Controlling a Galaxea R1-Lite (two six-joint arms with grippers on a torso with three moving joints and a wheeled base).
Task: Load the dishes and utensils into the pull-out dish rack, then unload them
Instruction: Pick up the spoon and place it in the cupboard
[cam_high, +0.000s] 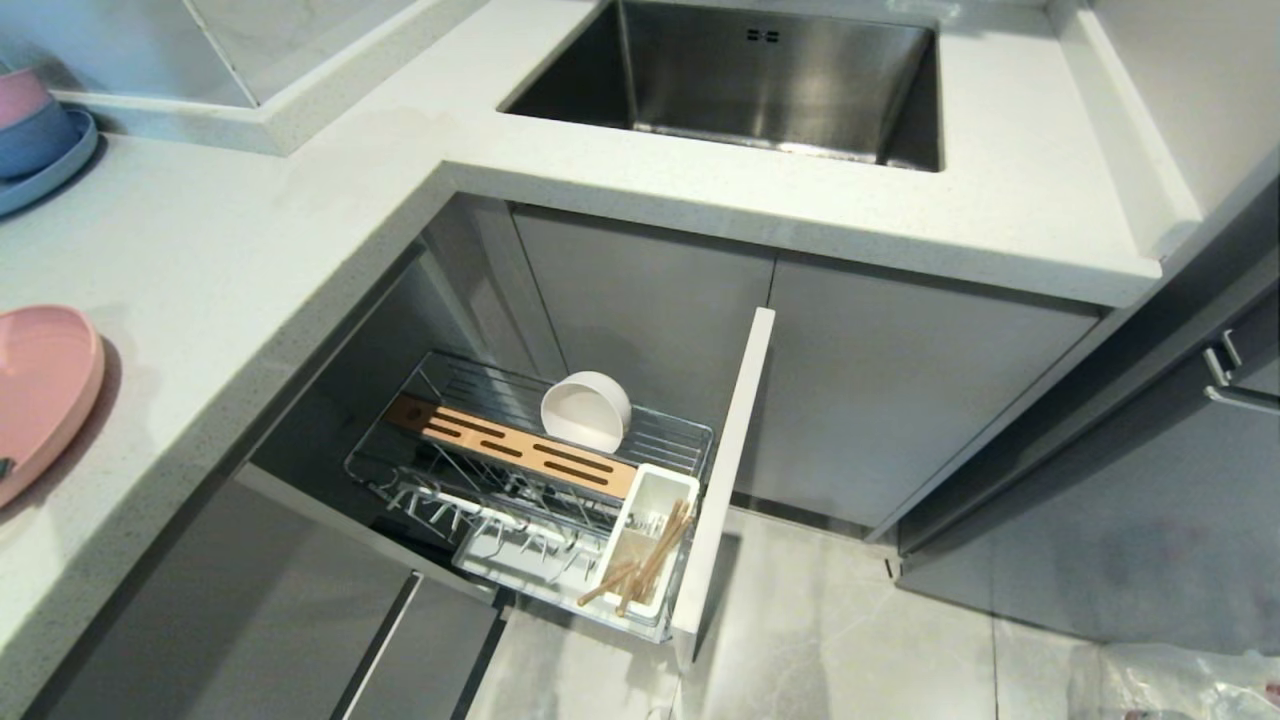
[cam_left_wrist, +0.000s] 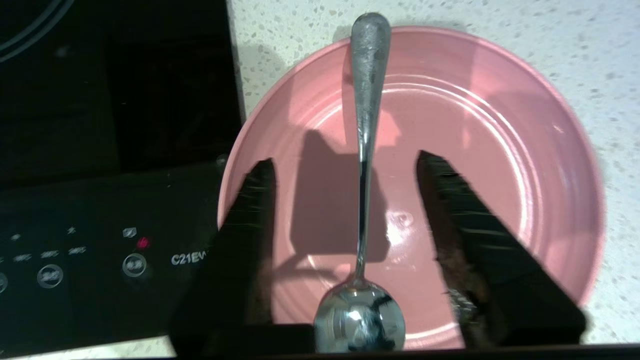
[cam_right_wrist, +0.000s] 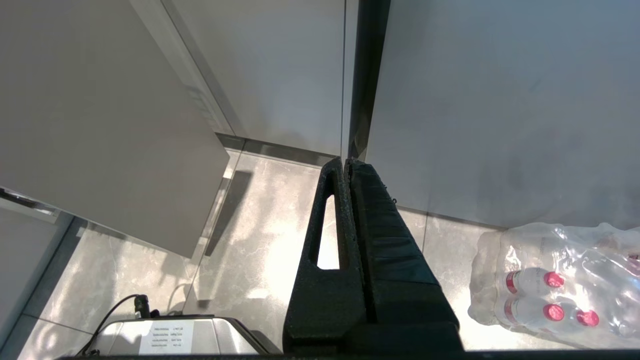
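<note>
A salmon-pink plate (cam_high: 40, 390) sits on the counter at the far left. In the left wrist view a silver spoon (cam_left_wrist: 365, 150) lies across this plate (cam_left_wrist: 500, 165), handle end at its rim. My left gripper (cam_left_wrist: 345, 159) hangs open above the plate, one finger on each side of the spoon, neither touching it. The pull-out dish rack (cam_high: 480, 400) stands open below the counter. A cream-white bowl (cam_high: 587, 410) leans on edge in its wires, and wooden chopsticks (cam_high: 645, 570) stand in its white cup (cam_high: 650, 500). My right gripper (cam_right_wrist: 345, 160) is shut and parked over the floor.
A steel sink (cam_high: 760, 80) is set in the counter at the back. A blue plate with stacked bowls (cam_high: 40, 140) sits at the far left corner. A black induction hob (cam_left_wrist: 100, 150) borders the pink plate. A pack of water bottles (cam_right_wrist: 555, 285) lies on the floor.
</note>
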